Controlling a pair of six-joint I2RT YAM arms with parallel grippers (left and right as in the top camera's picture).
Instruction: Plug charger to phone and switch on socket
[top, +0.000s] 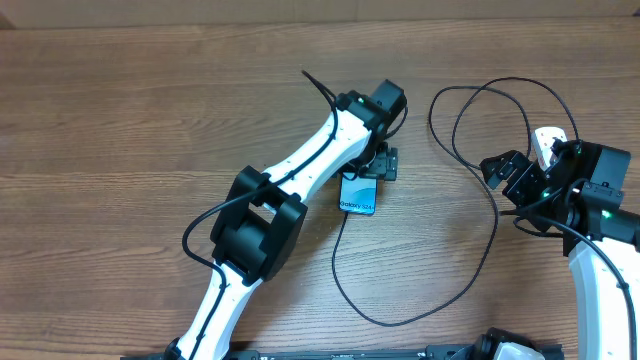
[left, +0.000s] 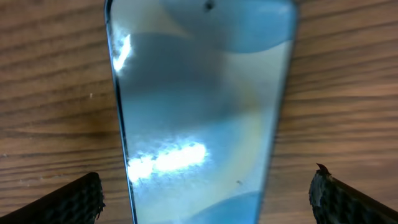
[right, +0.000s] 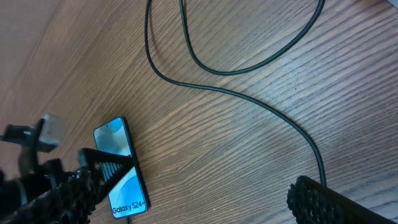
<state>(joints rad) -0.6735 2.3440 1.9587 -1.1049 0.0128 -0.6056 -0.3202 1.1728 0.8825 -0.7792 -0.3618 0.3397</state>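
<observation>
Plainly the left hand (top: 373, 170) is spread wide over the phone (top: 358, 195), which lies flat on the bench (top: 150, 110) at mid-frame in the overhead view. Its wrist view shows what the overhead hides: both fingertips (left: 74, 200) stand off the phone's long edges with bare wood between, and they hold nothing. The right hand (top: 505, 175), near the right edge, is also spread and empty. Its own view frames the phone at lower left, with the "Galaxy S24+" end nearest the bottom. The charger (right: 227, 72) runs from that end of the phone, sweeps toward the bottom of the overhead frame, then climbs into loops at upper right. A white block (top: 547, 140) sits just above the right hand, too hidden to identify.
</observation>
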